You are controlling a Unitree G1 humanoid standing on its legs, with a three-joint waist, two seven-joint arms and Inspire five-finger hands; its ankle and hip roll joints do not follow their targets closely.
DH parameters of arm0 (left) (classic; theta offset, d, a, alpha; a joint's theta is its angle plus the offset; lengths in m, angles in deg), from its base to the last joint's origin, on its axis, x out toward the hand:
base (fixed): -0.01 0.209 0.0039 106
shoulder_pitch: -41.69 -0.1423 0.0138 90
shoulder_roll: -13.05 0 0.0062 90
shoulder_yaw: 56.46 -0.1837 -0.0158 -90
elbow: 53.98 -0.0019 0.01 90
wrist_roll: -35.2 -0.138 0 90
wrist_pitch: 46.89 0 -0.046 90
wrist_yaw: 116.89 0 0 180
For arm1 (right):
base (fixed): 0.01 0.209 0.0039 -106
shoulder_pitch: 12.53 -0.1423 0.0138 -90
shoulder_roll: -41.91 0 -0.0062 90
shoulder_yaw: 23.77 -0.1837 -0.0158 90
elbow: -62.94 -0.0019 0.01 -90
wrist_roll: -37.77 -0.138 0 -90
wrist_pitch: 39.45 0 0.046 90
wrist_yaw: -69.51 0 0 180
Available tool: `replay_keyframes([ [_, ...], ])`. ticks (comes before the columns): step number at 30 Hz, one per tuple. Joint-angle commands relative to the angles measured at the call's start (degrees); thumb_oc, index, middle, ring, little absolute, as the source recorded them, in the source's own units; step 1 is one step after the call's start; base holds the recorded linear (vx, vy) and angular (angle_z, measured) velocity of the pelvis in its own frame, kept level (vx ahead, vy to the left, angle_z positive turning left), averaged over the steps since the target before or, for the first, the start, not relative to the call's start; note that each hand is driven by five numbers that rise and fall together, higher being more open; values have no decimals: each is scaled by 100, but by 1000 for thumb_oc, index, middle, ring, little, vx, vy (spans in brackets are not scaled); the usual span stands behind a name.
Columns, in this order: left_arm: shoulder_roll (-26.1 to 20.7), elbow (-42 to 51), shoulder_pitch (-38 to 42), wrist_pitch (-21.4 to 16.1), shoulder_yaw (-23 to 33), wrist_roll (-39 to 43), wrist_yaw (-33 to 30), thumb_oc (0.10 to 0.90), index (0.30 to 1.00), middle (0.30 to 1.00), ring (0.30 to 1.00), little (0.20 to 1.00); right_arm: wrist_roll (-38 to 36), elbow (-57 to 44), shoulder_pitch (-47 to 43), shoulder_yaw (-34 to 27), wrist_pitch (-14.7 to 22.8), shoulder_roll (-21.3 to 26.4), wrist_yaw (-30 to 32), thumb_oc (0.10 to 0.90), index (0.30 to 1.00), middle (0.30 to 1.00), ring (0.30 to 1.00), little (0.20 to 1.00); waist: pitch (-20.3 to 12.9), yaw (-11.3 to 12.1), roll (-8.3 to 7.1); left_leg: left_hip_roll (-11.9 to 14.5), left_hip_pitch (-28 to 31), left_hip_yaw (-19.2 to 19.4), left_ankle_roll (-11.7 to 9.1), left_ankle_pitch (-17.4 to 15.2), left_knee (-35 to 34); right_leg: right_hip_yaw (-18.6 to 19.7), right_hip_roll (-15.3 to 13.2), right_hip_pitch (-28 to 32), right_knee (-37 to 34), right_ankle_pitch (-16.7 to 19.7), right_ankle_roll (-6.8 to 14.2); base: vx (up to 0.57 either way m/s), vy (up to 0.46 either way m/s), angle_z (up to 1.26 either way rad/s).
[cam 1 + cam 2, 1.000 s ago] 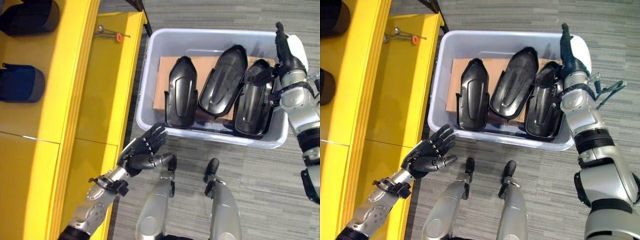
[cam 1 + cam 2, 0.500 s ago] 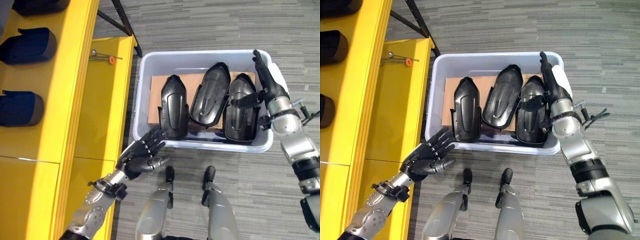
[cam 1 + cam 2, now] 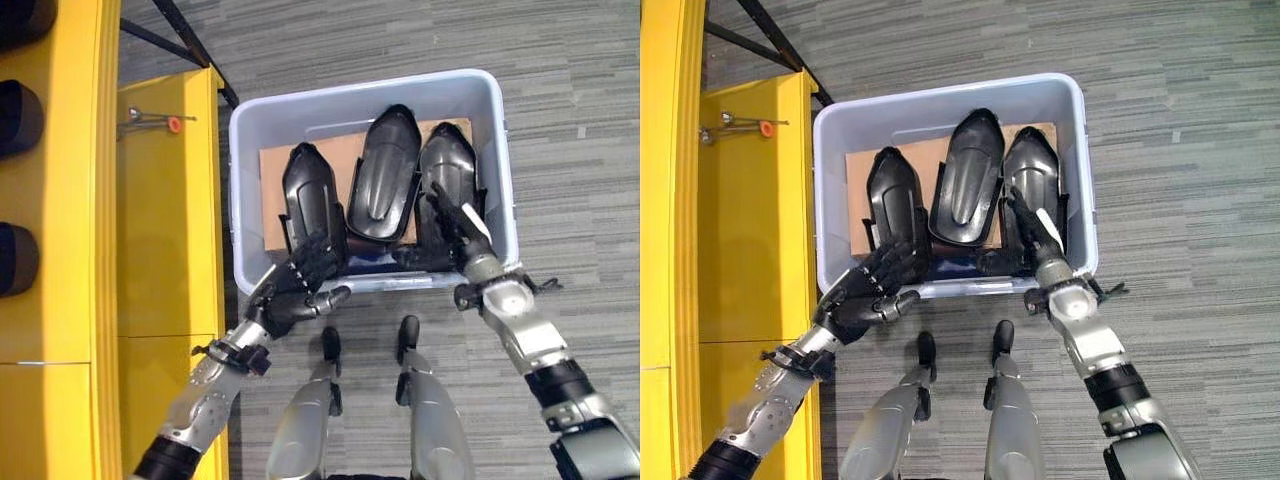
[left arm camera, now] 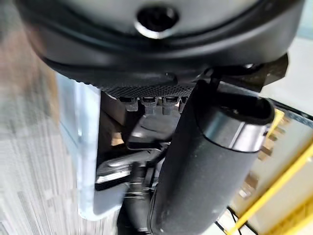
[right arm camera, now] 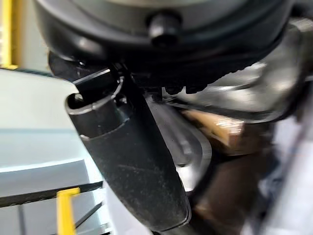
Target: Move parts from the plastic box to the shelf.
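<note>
Plastic box [image 3: 240, 150], on carpet floor [image 3: 580, 120] beside yellow shelf [image 3: 165, 230]: three black parts [image 3: 383, 180] laid side by side on cardboard sheet [image 3: 272, 190]. Left hand [image 3: 295, 290] placed at near rim by leftmost part, fingers relaxed, nothing gripped. Right hand [image 3: 455, 225] extended over rightmost part, fingers straight. Small tool [image 3: 150, 122] seen on shelf.

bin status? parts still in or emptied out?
Not empty. Three black parts lie side by side in the plastic box on cardboard. Both hands, left and right, reach over its near rim.
</note>
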Motion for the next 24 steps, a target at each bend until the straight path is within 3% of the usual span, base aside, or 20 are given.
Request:
replay_keyframes([
  [1, -5, 726, -15, -403, 77, -88, 141, 900, 1000, 1000, 1000, 1000, -102, -200, -612, 26, 435, 209, 100, 900, 1000, 1000, 1000, 1000, -147, 136, 35, -78, -159, -134, 78, -376, 233, 311, 5, 39, 905, -1194, 187, -17, 2, 7],
  [6, -20, 746, 28, -373, 52, -78, 137, 900, 1000, 1000, 1000, 1000, 202, 394, -888, -39, 430, 289, 424, 900, 1000, 1000, 1000, 1000, -147, 226, 91, -104, -332, -158, 95, -361, 252, 247, 1, -143, 1021, -1235, 163, -6, -2, 5],
  [10, -9, 730, 43, -366, 14, -84, 115, 900, 1000, 1000, 1000, 1000, -21, 811, -1116, -51, 196, 309, 652, 900, 1000, 1000, 1000, 1000, -147, 301, 134, -125, -462, -174, 94, -335, 256, 192, 5, -289, 1112, -1262, 139, -4, -4, 7],
  [16, 27, 741, 60, -425, -114, -56, 43, 900, 1000, 1000, 1000, 1000, -670, 1849, -1389, -498, 347, 202, 2019, 900, 1000, 1000, 1000, 1000, -147, 362, 232, -142, -598, -171, 99, -334, 263, 158, 16, -468, 1242, -1322, 90, 0, 11, 0],
  [20, 118, 740, 41, -504, -210, -48, 0, 900, 1000, 1000, 1000, 1000, -398, 2179, -1286, -740, 415, 41, 2428, 900, 1000, 1000, 1000, 1000, -147, 357, 328, -162, -659, -159, 106, -327, 227, 156, 14, -591, 1296, -1334, 78, 10, 42, 0],
  [24, 199, 766, 0, -550, -263, -72, 7, 900, 1000, 1000, 1000, 1000, -133, 1985, -1012, -584, 328, -120, 2406, 900, 1000, 1000, 1000, 1000, -147, 313, 397, -178, -702, -113, 96, -303, 203, 178, -3, -678, 1276, -1301, 73, 3, 38, -8],
])
